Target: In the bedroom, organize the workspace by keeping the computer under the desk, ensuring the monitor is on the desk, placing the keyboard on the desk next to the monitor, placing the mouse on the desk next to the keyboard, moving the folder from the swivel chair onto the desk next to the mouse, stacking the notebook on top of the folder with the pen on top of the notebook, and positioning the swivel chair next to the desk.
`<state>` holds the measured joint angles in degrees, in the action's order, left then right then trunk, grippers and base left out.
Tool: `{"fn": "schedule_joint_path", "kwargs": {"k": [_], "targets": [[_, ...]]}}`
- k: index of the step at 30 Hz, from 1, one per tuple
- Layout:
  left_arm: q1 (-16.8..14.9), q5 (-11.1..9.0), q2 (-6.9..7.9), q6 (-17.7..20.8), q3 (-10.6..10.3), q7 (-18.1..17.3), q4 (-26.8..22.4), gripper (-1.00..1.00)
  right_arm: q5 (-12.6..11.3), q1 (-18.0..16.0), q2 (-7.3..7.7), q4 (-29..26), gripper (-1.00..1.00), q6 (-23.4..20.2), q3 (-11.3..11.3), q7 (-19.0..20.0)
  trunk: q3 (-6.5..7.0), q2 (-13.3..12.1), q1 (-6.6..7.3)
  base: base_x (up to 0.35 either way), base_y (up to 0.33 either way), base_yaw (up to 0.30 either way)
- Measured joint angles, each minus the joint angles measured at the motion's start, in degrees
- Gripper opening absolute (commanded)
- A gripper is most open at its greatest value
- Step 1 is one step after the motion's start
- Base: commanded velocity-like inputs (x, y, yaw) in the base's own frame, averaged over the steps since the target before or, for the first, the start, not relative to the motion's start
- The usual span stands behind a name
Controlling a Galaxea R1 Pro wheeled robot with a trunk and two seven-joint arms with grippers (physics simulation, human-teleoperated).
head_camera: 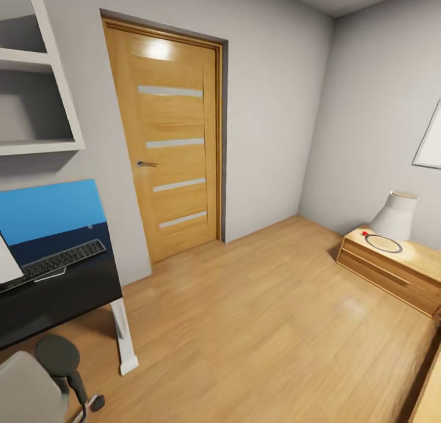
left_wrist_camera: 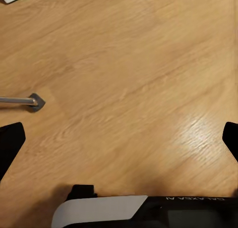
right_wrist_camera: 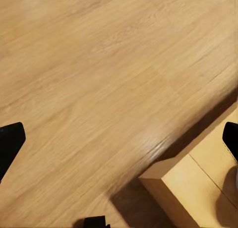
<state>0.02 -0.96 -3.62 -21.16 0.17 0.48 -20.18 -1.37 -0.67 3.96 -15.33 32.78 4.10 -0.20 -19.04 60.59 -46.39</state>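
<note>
Nearest you, the swivel chair (head_camera: 37, 383) sits low at the left, just beside the desk (head_camera: 58, 297), which carries the keyboard (head_camera: 55, 262). Both grippers (left_wrist_camera: 119, 136) (right_wrist_camera: 119, 139) hang spread wide and empty over the floor (head_camera: 263, 325). Turn carelessly and you may clip the chair's armrest or the oak chest (head_camera: 392, 270).

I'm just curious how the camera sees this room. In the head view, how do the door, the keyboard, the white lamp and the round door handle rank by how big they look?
Largest to smallest, as they look in the head view:
1. Door
2. Keyboard, partly cut off at the picture's edge
3. Lamp, close to the keyboard in looks and farther away, so this pair is unsure
4. Door handle
</note>
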Motion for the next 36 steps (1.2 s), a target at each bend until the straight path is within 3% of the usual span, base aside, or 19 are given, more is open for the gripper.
{"fn": "schedule_joint_path", "kwargs": {"k": [36], "targets": [[0.0, 0.1, -0.06, 0.0, 0.0, 0.0, 0.0, 1.0, 0.0, 0.0, 0.03, -0.2, 1.0, 0.2, 0.2, -0.2, -0.01, 0.0, 0.0, 0.326, 0.0, -0.001]]}}
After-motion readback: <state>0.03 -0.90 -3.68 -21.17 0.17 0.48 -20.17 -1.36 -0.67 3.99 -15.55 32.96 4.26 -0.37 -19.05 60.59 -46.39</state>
